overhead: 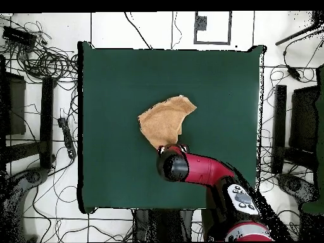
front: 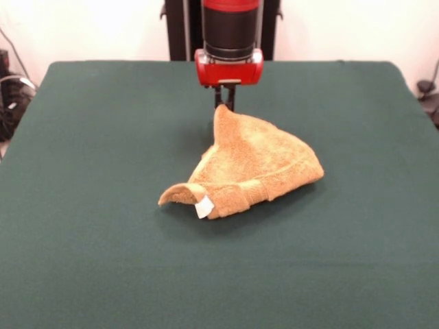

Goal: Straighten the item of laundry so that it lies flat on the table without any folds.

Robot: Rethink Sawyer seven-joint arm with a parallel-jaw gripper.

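An orange-tan terry towel [front: 250, 168] lies crumpled near the middle of the dark green table [front: 103, 205]. One corner is pulled up into a peak at the far side. A folded band edge with a small white tag [front: 204, 206] curls at its front left. My gripper [front: 225, 104] hangs from the red and black arm right at that raised peak, shut on the towel's corner. In the overhead view the towel [overhead: 164, 121] sits mid-table and the arm [overhead: 190, 168] covers its edge nearest the robot base; the gripper itself is hidden under the arm there.
The black pedestal [front: 178, 27] stands behind the table's far edge. Cables and dark stands [overhead: 44, 114] lie on the floor around the table sides.
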